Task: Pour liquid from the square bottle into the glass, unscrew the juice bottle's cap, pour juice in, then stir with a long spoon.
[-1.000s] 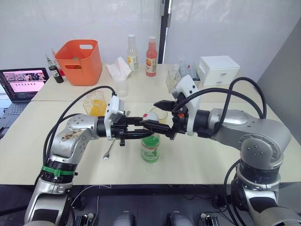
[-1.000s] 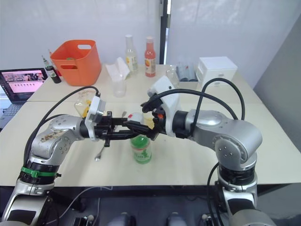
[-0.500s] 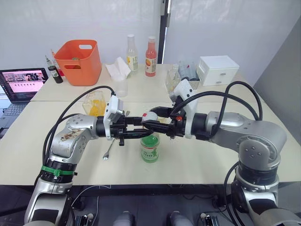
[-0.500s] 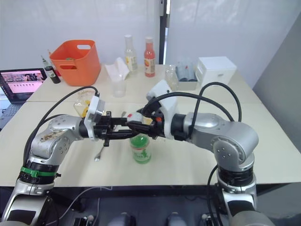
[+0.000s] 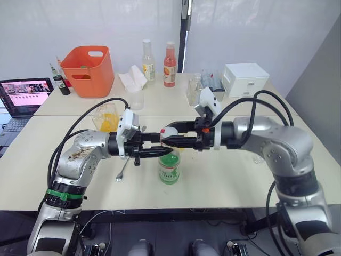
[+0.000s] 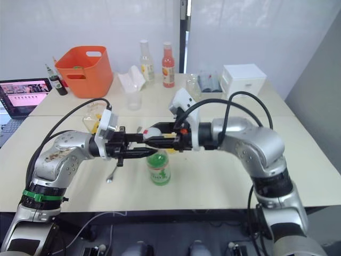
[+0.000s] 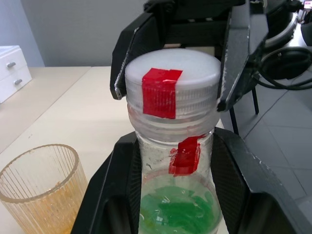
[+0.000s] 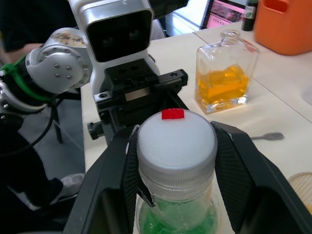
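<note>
While the left gripper (image 5: 159, 150) clamps the neck of the juice bottle (image 5: 169, 168) standing mid-table, the right gripper (image 5: 169, 137) closes around its white cap (image 7: 171, 87). Behind stand the ribbed glass (image 7: 40, 187) and the square bottle (image 8: 226, 80), with the long spoon (image 5: 124, 167) lying alongside.

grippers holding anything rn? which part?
Both grip the juice bottle. The left gripper clamps its neck just under the cap. The right gripper closes on the white cap itself.
</note>
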